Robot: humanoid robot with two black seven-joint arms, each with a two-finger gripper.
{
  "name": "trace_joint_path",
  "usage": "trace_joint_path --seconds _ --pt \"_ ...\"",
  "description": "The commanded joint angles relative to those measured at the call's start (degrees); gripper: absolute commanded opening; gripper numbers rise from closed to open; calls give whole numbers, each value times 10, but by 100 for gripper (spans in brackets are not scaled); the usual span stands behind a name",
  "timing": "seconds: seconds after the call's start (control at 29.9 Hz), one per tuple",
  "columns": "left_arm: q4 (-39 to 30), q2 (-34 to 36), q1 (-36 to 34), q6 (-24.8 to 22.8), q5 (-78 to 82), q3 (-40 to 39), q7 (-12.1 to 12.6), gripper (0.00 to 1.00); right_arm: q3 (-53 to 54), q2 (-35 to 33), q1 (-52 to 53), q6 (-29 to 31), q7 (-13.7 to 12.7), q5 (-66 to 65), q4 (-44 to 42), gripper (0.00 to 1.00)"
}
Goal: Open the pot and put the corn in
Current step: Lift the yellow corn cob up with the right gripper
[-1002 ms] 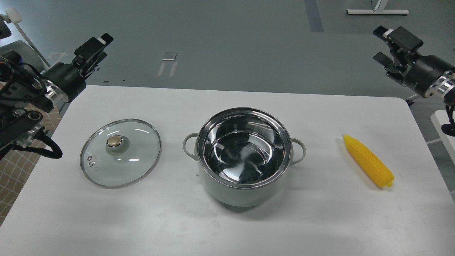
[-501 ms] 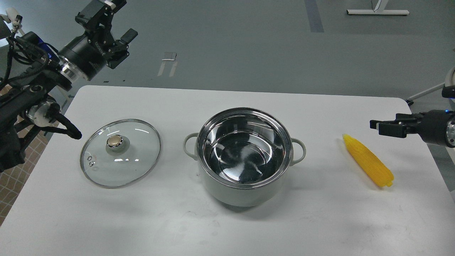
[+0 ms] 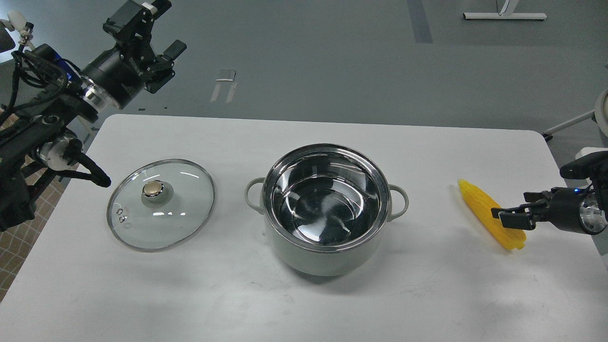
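Head view, left to right: the left gripper (image 3: 156, 35) is held up high beyond the table's far left corner, jaws apart, nothing between them. One glass lid (image 3: 160, 204) w/ a gold knob (image 3: 152, 188) is laid flat on the white table (image 3: 304, 304), left of the pot and apart from it. One pot (image 3: 327, 209) is seen at centre, uncovered, steel interior bare, no corn inside; two loop handles are counted, one per side. One corn cob (image 3: 479, 203) is lying on the table well right of the pot, tip pointed to the far left. The right gripper (image 3: 509, 214) is brought in low from the right edge, over the cob's thick end; its jaws are nearly wide open, but whether they are touching the cob can't be told.

Opening is judged done; the grasp is judged the step in hand. Risks: the cob is round & tapered, so it could be rolled or squirted out if pinched off-centre near the end; held by one end, it may droop & be knocked on the pot rim during transfer
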Motion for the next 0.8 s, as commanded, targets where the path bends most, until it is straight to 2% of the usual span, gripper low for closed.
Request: trace_joint_path --seconds 0.0,0.03,0.13,0.2,0.23,0.27,0.37,0.5,0.77 --pt "-2 2 -1 -1 0 1 0 97 0 12 -6 1 0 -2 -15 70" --pt "-2 2 0 -1 0 1 0 97 0 13 -8 0 0 -2 -16 70" --pt "-2 2 1 -1 0 1 0 97 0 23 -13 1 0 -2 -18 59" --pt "-2 2 3 -1 0 0 0 97 0 30 -16 1 0 -3 -21 39" --pt "-2 2 4 -1 0 1 0 97 0 32 -16 1 0 -4 -23 22" --pt "-2 2 4 -1 0 0 0 97 0 33 -16 1 0 -5 -24 15" --pt "-2 4 4 -1 0 0 0 97 0 33 -16 1 0 -5 -24 5" --pt "-2 4 4 -1 0 0 0 97 1 29 -14 1 0 -2 -19 0" --pt "-3 3 3 -1 0 1 0 97 8 -10 20 2 0 7 41 0"
